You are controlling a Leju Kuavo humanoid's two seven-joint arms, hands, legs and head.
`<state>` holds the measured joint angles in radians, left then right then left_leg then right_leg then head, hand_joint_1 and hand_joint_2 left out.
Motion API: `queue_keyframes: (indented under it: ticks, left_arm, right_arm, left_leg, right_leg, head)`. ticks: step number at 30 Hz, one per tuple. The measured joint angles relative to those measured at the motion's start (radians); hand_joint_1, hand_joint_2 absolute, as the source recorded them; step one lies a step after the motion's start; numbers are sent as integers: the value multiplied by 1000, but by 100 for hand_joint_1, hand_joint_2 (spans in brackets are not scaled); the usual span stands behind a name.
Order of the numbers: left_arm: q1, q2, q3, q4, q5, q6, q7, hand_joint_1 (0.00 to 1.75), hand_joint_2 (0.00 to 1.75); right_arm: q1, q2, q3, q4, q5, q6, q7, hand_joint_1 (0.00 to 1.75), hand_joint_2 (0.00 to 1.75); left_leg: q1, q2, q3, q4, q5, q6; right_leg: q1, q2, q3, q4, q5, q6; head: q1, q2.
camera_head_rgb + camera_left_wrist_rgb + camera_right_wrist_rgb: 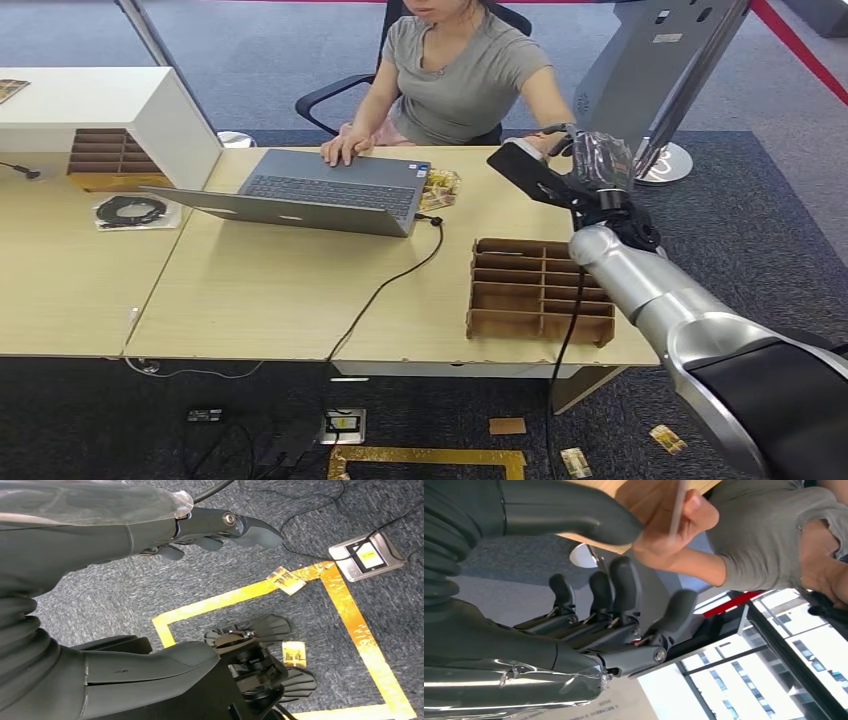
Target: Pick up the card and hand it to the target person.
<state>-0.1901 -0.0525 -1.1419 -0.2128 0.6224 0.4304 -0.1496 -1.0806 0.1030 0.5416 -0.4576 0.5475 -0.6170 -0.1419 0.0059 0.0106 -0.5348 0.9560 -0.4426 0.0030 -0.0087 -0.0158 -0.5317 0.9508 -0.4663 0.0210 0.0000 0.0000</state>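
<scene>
The right hand's dark fingers (624,587) are spread apart and gently curled, with nothing between them; its thick grey thumb (574,517) stands away on the far side. Just past the fingertips, the person's hand (669,527) pinches the card (677,505), seen edge-on as a thin pale strip, so its face cannot be read. The right hand (548,165) reaches over the far edge of the wooden table (290,290); in the head view its fingers are partly hidden behind its own wrist and the card cannot be made out there.

The left hand (210,530) hangs over grey carpet, its dark fingers (172,552) stretched nearly straight, well apart from a smooth grey thumb, holding nothing.

The person (455,75) in a grey shirt sits behind the table, the head cut off by the frame, one hand on a grey laptop (320,190). A brown slotted cardboard organiser (535,290) lies flat near the right arm (660,300), whose shell is smooth silver metal.
</scene>
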Motion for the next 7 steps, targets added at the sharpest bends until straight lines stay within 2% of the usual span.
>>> queue_keyframes:
  ticks: [3,7]
  left_arm:
    - [7,1,12,0,12,10,-2,0,175]
    - [21,3,27,-3,28,24,-2,0,175]
  right_arm:
    - [20,-15,18,-95,-23,29,-22,0,175]
    - [99,-83,54,-345,-74,66,-1,0,175]
  left_leg:
    - [0,0,0,0,0,0]
    - [0,0,0,-1,0,0]
  right_leg:
    - [0,-1,0,0,0,0]
    - [0,-1,0,-1,0,0]
  head:
    - [0,0]
    - [0,0]
